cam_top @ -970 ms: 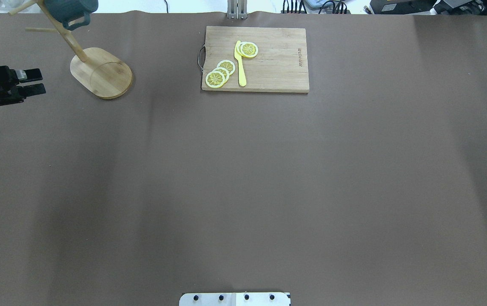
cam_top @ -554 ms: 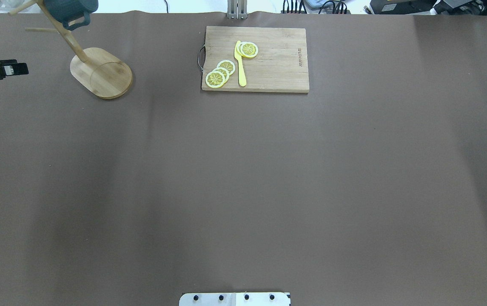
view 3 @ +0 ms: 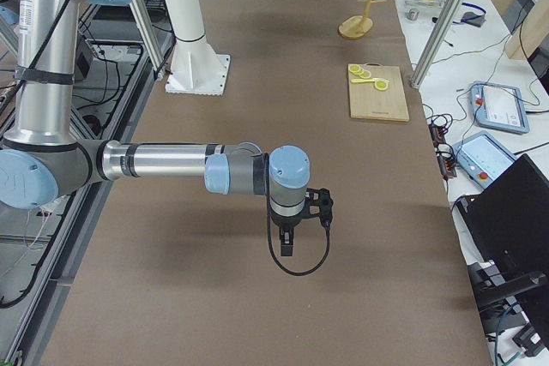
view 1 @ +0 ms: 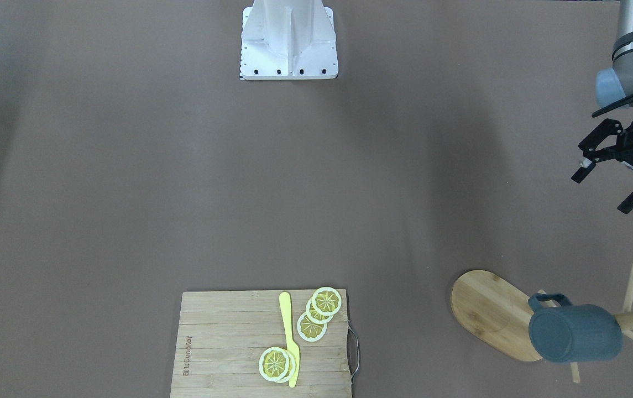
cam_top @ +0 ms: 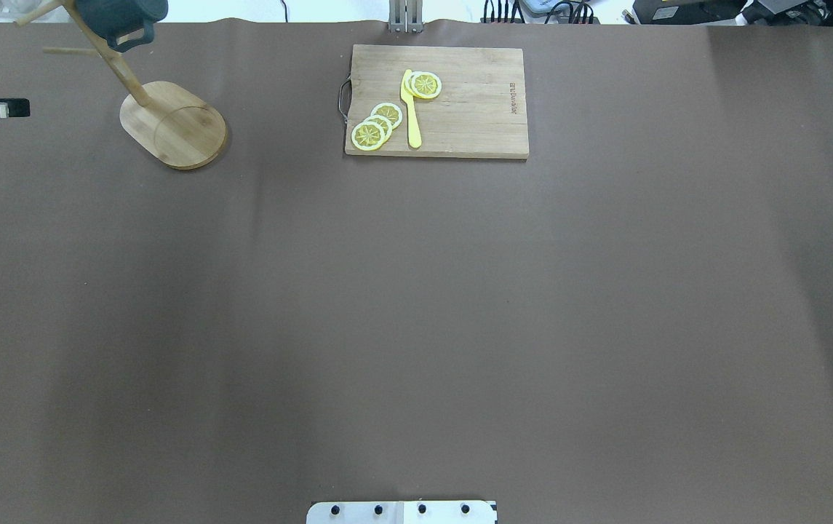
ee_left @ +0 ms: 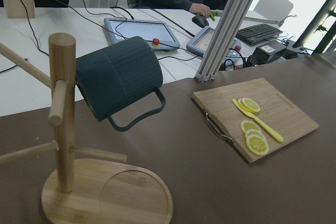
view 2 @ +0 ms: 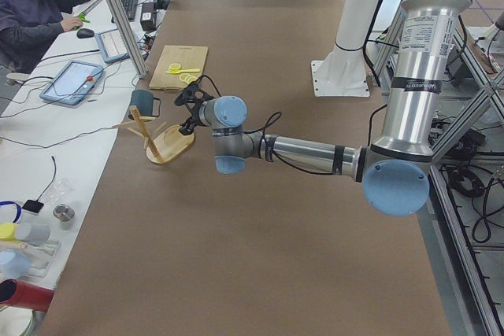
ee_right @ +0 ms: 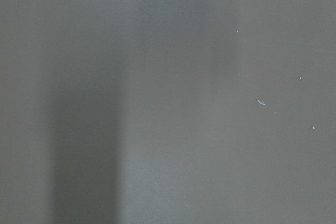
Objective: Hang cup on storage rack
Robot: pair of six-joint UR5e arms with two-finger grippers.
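Left wrist view, ribbed cup [ee_left: 118, 77], bamboo storage rack [ee_left: 65, 145]

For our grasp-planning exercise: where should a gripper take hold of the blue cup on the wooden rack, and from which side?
Probably the loop handle of the cup, approached from below, away from the post of the storage rack. The handle hangs free under the tilted body; pegs crowd the post side.
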